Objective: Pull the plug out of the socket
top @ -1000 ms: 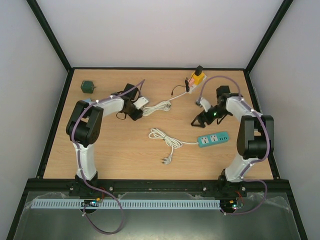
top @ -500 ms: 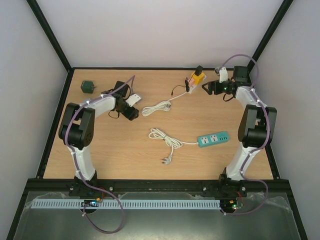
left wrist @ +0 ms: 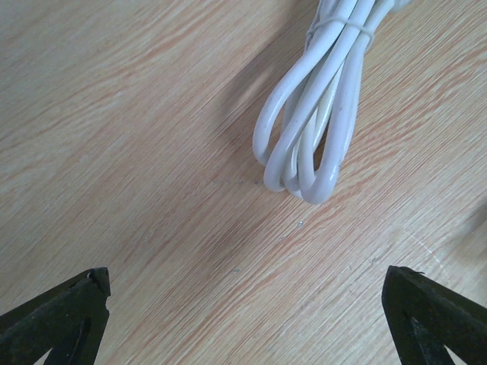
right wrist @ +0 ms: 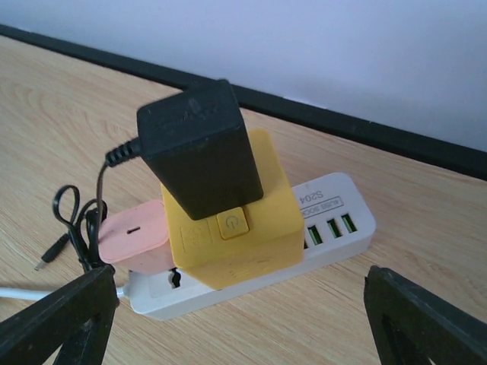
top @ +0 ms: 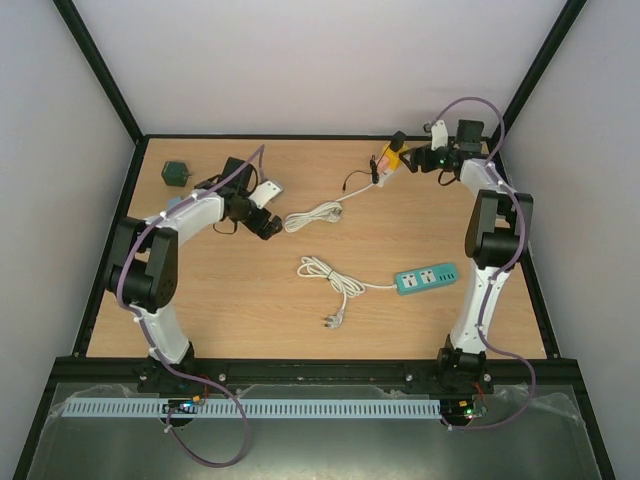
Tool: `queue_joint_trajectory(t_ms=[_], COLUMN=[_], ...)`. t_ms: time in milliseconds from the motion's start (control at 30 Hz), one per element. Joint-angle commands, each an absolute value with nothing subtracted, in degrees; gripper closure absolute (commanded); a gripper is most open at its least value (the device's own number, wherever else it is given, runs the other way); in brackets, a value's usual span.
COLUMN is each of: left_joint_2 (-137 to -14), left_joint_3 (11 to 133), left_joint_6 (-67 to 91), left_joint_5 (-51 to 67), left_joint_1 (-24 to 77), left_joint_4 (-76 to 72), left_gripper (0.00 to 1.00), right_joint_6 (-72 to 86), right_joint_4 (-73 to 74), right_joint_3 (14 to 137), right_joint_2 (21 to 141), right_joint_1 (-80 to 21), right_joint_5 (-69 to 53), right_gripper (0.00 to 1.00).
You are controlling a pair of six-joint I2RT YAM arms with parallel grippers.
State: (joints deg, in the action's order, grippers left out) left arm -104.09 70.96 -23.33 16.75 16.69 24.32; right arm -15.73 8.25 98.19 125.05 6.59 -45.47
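Note:
A black plug (right wrist: 199, 148) sits on top of a yellow adapter block (right wrist: 251, 236), which is plugged into the white socket strip (right wrist: 338, 228). A pink plug (right wrist: 133, 237) sits beside it in the same strip. In the top view this stack (top: 393, 155) stands at the back right of the table. My right gripper (right wrist: 240, 304) (top: 413, 160) is just right of it, open, its fingers level with the strip's two ends and touching nothing. My left gripper (left wrist: 245, 285) (top: 263, 223) is open over bare wood, short of a white cable coil (left wrist: 312, 137).
A teal power strip (top: 427, 278) with a bundled white cable (top: 328, 280) lies mid-table. The white coil (top: 312, 215) lies right of the left gripper. A thin black lead (top: 352, 182) trails from the stack. A dark green object (top: 176, 174) sits back left. Black frame posts edge the table.
The left gripper has opened wide and its arm has drawn back to the left. The right arm has swung from mid-table to the back right, up to the socket strip, opening a little more.

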Motion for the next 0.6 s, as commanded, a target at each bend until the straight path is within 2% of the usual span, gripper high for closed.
queue_joint_trajectory(t_ms=[0,267,567], left_joint_2=[-100.9,-99.9,-99.8], left_joint_3=[70.0,69.6,70.5], left_joint_6=[-21.8,-20.9,-22.9], left_joint_5=[17.9,17.9,20.9], left_joint_1=[16.1,15.5,15.9], left_joint_4=[23.2,22.6,23.0], left_gripper=[0.00,0.00,0.00], right_joint_6=[-19.7,-22.1,-22.9], right_joint_4=[12.0,14.4,14.8], right_joint_3=[102.4,106.8,107.8], right_joint_2=[127.5,132.0,133.7], right_joint_1=[5.3,3.3,1.7], right_joint_5=[-47.1,-45.5,-43.3], right_gripper=[0.13,0.17,0.28])
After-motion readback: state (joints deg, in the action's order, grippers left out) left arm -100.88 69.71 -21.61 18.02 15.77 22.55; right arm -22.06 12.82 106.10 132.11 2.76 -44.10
